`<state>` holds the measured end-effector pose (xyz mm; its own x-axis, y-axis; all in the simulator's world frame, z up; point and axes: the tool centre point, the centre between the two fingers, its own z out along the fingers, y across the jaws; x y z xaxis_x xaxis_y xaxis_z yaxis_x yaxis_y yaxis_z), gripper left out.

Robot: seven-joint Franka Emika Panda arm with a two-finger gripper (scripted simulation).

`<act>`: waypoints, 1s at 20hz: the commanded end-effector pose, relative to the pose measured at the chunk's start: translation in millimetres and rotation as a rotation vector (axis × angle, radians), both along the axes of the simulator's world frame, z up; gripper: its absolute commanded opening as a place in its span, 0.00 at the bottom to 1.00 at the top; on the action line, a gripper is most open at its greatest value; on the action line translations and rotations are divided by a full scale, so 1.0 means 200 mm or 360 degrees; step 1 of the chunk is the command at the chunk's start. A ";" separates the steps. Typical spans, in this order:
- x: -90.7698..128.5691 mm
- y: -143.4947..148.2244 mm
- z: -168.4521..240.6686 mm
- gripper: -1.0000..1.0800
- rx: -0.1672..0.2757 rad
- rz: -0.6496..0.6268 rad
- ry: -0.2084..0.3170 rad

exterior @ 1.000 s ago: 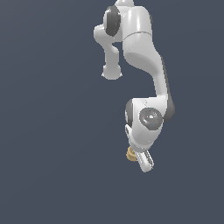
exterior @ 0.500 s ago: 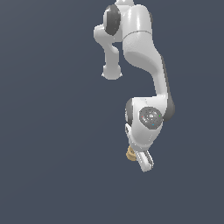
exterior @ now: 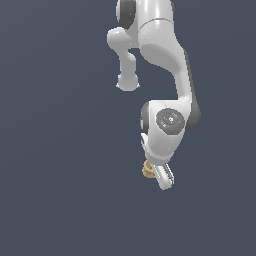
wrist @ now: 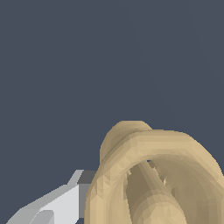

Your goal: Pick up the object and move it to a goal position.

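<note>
- While I read the exterior view, the arm (exterior: 170,75) hangs folded down from the top of frame, wrist pointed low, with the gripper (exterior: 161,176) at its lowest end.
- Object (exterior: 148,170): tan, stubby, sitting right against the gripper, on the exterior view's left of the white finger (exterior: 165,177). Only a sliver of it shows past the hand.
- Wrist view: the object (wrist: 153,175) fills the near field, rim and central knob facing the camera, very close. One white finger (wrist: 57,203) lies touching or just beside its rim. I see no second finger.
- Gripper state: I cannot tell whether the jaws are pressed on the object or only flanking it; the contact faces are hidden in both views.
- Why held so, my reading: the object sits this close to the camera because it lies between the fingers, which fits a grasp in hand or just made.
- Surroundings: flat dark grey-blue all around the object, no table edge, no shadow line, no goal marker that I can find.
- Obstructions: nothing else shows near the object.
- Caution: with no ground cue I cannot judge whether the object is lifted or resting.
</note>
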<state>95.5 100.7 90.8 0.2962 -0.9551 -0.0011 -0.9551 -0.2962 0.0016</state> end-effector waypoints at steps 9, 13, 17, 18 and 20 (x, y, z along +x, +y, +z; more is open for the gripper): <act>-0.15 -0.14 0.46 0.00 0.0003 -0.0001 -0.0002; -0.22 -0.21 0.67 0.00 0.0003 -0.0001 -0.0002; -0.29 -0.28 0.88 0.00 0.0004 -0.0002 -0.0002; -0.31 -0.30 0.94 0.00 0.0004 -0.0002 -0.0002; -0.34 -0.33 1.04 0.00 0.0003 -0.0002 -0.0002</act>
<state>33.5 39.9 282.7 0.2946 -0.9556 -0.0026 -0.9556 -0.2946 -0.0006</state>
